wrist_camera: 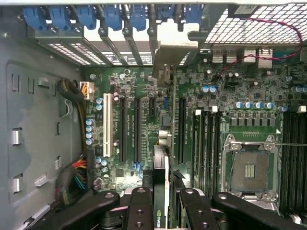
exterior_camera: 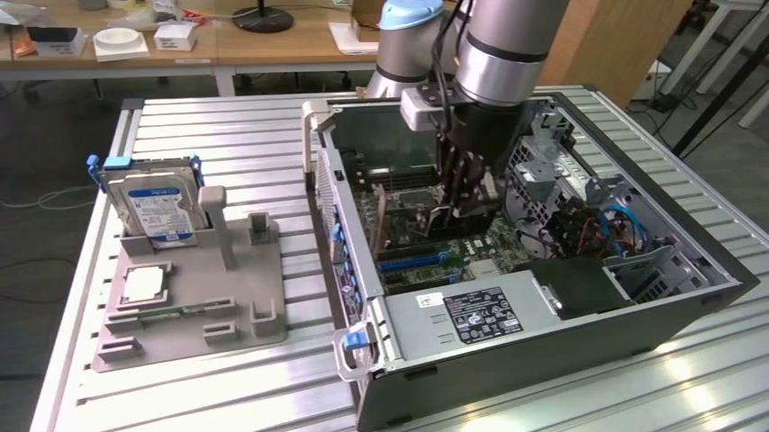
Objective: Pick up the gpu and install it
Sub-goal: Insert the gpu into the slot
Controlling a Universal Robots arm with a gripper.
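My gripper (exterior_camera: 464, 209) reaches down inside the open computer case (exterior_camera: 691, 301), over the green motherboard (wrist_camera: 144, 86). It is shut on the gpu (wrist_camera: 161, 165), a thin card seen edge-on between the black fingers (wrist_camera: 141, 211). The card runs from my gripper (wrist_camera: 165, 213) toward its silvery end bracket (wrist_camera: 175, 48) at the case's rear slot openings. It sits in line with the gap between two long black expansion slots (wrist_camera: 136, 127). Whether its edge touches a slot I cannot tell.
A grey fixture (exterior_camera: 198, 310) on the slatted table at the exterior view's left holds a hard drive with a blue label (exterior_camera: 157, 211) and a square CPU chip (exterior_camera: 144, 283). Inside the case are the power supply (exterior_camera: 474, 315), an empty CPU socket (wrist_camera: 249, 172) and cable bundles (wrist_camera: 76, 177).
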